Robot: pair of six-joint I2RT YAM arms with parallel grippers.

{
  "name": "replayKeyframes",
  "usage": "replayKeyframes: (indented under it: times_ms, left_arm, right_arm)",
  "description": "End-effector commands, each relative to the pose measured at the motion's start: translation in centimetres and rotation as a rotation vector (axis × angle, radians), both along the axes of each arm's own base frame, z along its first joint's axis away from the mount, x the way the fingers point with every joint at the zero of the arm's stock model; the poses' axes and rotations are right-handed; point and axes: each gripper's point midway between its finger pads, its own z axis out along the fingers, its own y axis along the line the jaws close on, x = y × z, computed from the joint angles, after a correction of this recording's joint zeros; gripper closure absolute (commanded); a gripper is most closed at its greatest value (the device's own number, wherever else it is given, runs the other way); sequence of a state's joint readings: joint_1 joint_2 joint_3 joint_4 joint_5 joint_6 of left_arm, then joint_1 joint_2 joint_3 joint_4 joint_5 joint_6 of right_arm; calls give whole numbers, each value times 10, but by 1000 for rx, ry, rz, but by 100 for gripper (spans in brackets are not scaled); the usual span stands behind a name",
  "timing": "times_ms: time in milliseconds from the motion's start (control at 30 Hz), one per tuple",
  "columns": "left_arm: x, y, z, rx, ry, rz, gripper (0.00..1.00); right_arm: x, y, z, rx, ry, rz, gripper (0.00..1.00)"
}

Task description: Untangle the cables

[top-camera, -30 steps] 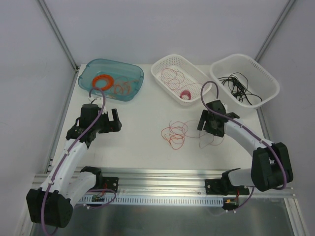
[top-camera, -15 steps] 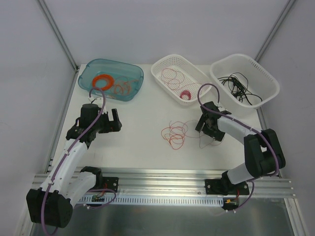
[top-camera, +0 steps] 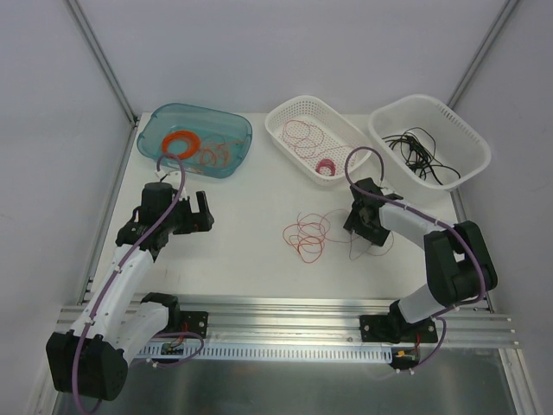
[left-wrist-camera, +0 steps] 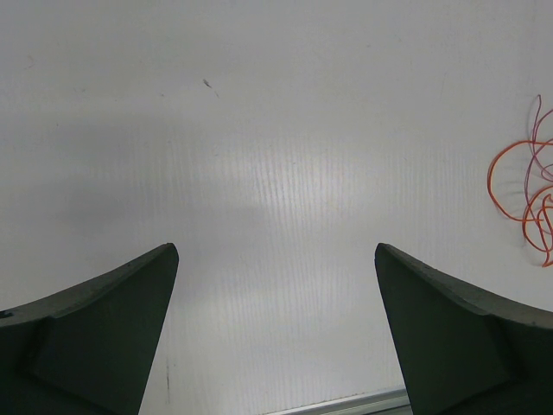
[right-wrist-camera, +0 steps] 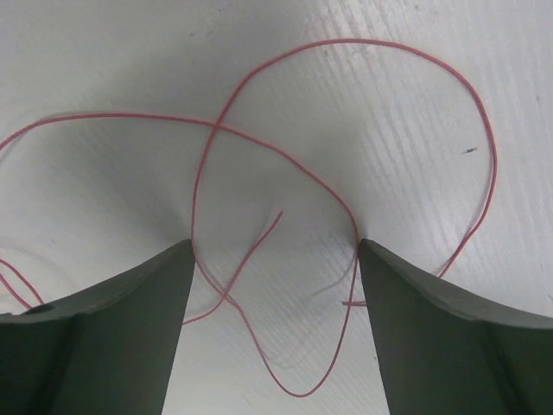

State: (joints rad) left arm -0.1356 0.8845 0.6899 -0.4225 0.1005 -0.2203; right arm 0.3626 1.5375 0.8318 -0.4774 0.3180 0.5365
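Note:
A loose tangle of thin red and orange cables [top-camera: 304, 235] lies mid-table, with one thin red cable [top-camera: 370, 246] trailing off to its right. My right gripper [top-camera: 365, 226] points down at the table over that strand. In the right wrist view its jaws [right-wrist-camera: 275, 246] stand open, low over the surface, and loops of the red cable [right-wrist-camera: 259, 147] lie flat between and past the fingers, not pinched. My left gripper [top-camera: 207, 213] hangs open left of the tangle with nothing in it [left-wrist-camera: 275, 255]. The tangle's orange edge [left-wrist-camera: 518, 190] shows at the far right of that view.
At the back left stands a teal tray [top-camera: 194, 117] with a thick orange ring [top-camera: 181, 140] and orange wires [top-camera: 216, 154]. A white basket [top-camera: 285, 112] holds red wires [top-camera: 304, 134] and a pink spool [top-camera: 327, 166]. Another white basket [top-camera: 467, 138] holds black wires [top-camera: 419, 154].
My right arm has folded down and brought its gripper low over the red strand, turning a little on the way. The left arm has not moved.

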Motion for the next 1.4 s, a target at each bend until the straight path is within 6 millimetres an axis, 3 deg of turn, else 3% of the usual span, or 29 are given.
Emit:
replayKeyframes:
  times_ms: [0,100,133,333,467,567,700,933,967,1033,1067,1167,1200,1267,1300,1333,1367]
  left_arm:
    - [8,-2,12,-3,-53,-20,1]
    - [8,-2,12,-4,-50,-19,1]
    - [8,-2,12,-3,-52,-19,1]
    - [8,-2,12,-5,-48,-23,1]
    - [8,-2,11,-5,-45,-21,1]
    - [8,-2,11,-3,-45,-21,1]
    - [9,-2,10,-3,-44,-21,1]
    - [9,-3,11,-5,-42,-23,1]
    - [9,-3,9,-6,-36,-23,1]
    - [9,-3,8,-8,-32,-25,1]
    - [9,-4,8,-11,-30,-27,1]
    - [9,-4,9,-10,-31,-28,1]
    - [9,-4,8,-10,-27,-29,1]
    - [9,-4,6,-10,-23,-27,1]
    - [9,-4,7,-10,-26,-29,1]
    - [9,-4,7,-10,-26,-29,1]
    - [9,-5,7,-12,-23,-31,1]
  right_arm:
    - [-3,-2,-5,-15,32,-5,27]
    - [-6,-4,-6,-19,30,-1,51]
    - [-7,-5,-6,-23,30,1,65]
    - [-9,-11,0,-51,18,30,99]
    - [-6,-17,14,-83,-12,59,99]
    - [0,-21,36,-108,-61,78,99]
    - [9,-25,77,-131,-150,114,99]
    - [29,-19,176,-113,-369,217,99]
    - [36,-14,206,-99,-437,259,99]
    - [42,-9,239,-92,-505,297,99]
    - [49,-3,270,-73,-570,319,99]
    - [60,9,316,-62,-667,417,99]
    - [67,13,345,-67,-731,442,99]
    - [80,26,372,-42,-810,498,99]
    - [92,33,372,-43,-810,517,99]
    - [98,36,394,-47,-862,532,99]
    - [105,43,402,-38,-885,552,99]
